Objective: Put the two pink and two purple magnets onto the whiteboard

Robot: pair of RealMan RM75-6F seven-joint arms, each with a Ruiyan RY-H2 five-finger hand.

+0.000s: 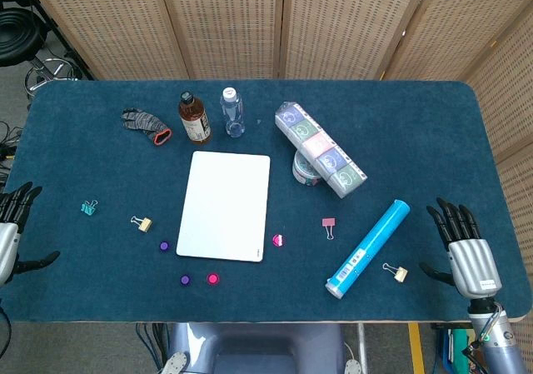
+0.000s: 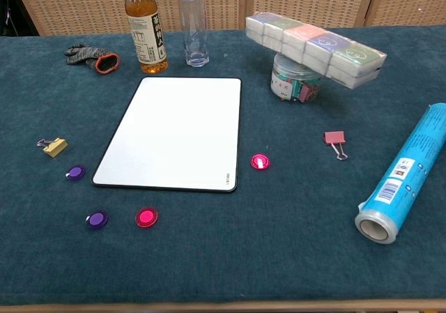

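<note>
Viewing from head: flat glossy whiteboard [image 1: 225, 206] on napped blue table [image 1: 75, 149]; left hand [image 1: 10, 224] and right hand [image 1: 464, 245] empty, fingers spread.
Chest view: round shiny pink magnets [image 2: 146, 217] [image 2: 260, 162] and purple magnets [image 2: 76, 172] [image 2: 97, 220] lie off the board.

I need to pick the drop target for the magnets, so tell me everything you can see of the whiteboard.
The white rectangular whiteboard has rounded corners and a thin dark edge, with a small dark mark near one front corner. Its surface looks smooth, glossy and blank. It lies flat in portrait orientation on the blue carpeted table, just in front of the brown tea bottle and the clear water bottle. Nothing rests on it: all the round magnets lie on the table beside its front corners, none touching it, and neither hand is near.
</note>
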